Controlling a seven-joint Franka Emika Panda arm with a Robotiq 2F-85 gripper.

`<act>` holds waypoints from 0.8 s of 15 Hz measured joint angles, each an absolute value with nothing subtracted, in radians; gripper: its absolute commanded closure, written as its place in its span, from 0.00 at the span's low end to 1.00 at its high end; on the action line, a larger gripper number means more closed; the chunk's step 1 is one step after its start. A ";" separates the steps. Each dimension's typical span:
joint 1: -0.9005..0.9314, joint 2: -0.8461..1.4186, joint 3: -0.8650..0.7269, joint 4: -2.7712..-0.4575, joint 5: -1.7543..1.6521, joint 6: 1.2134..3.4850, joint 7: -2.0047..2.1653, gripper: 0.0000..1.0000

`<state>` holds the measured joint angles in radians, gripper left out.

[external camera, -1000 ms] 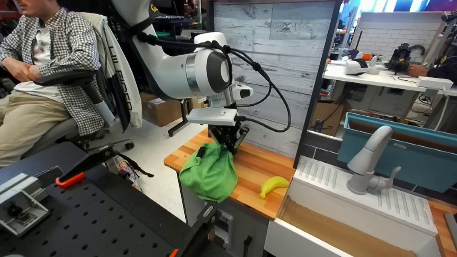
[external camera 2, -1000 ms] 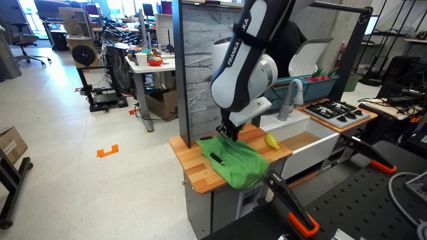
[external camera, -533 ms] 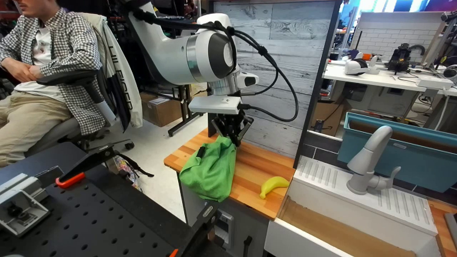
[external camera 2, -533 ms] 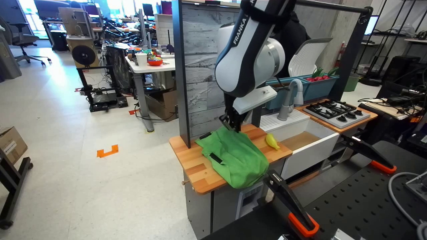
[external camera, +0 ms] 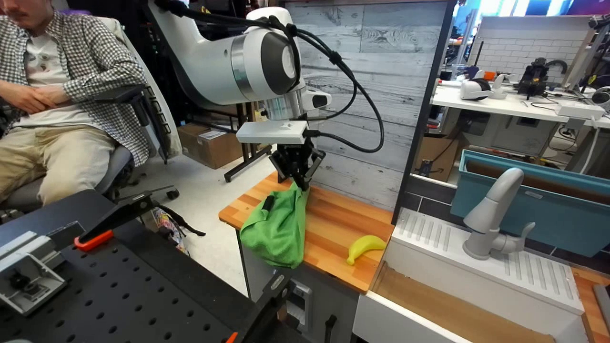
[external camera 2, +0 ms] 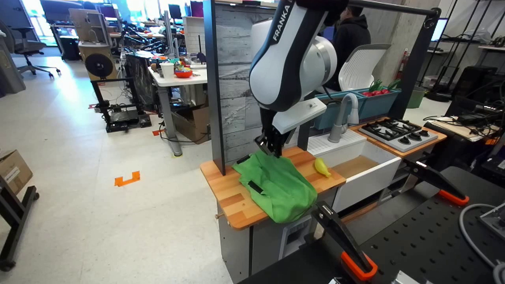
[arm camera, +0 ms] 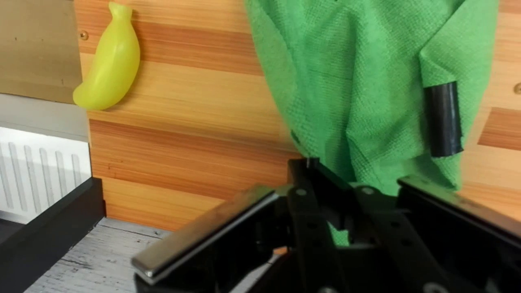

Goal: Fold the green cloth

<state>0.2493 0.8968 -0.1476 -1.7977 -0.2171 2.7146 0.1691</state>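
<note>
The green cloth (external camera: 276, 233) lies rumpled on the wooden counter, its front part hanging over the edge; it also shows in an exterior view (external camera 2: 282, 187) and the wrist view (arm camera: 374, 89). It carries black strips (external camera 2: 255, 187), one of which shows in the wrist view (arm camera: 443, 120). My gripper (external camera: 300, 186) is shut on a raised part of the cloth at its wall-side end, slightly above the counter. It also shows in an exterior view (external camera 2: 273, 153) and the wrist view (arm camera: 311, 162). The pinched fabric itself is mostly hidden by the dark fingers.
A yellow banana (external camera: 367, 248) lies on the wooden counter (external camera: 333, 224) near the sink (external camera: 410, 295). A grey wood-look panel (external camera: 367, 95) stands upright behind the gripper. Black clamps (external camera 2: 343, 240) and a perforated black table (external camera 2: 418, 236) stand in front of the counter.
My gripper has risen, then shifted away from the banana side, carrying cloth with it. The cloth's banana-side edge has drawn inward. The seated person has shifted.
</note>
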 measured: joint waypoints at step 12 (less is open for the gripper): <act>0.262 0.931 -0.069 -1.717 -0.222 2.567 -0.013 0.98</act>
<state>0.2616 0.9309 -0.0691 -1.7166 -0.2215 2.5674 -0.0133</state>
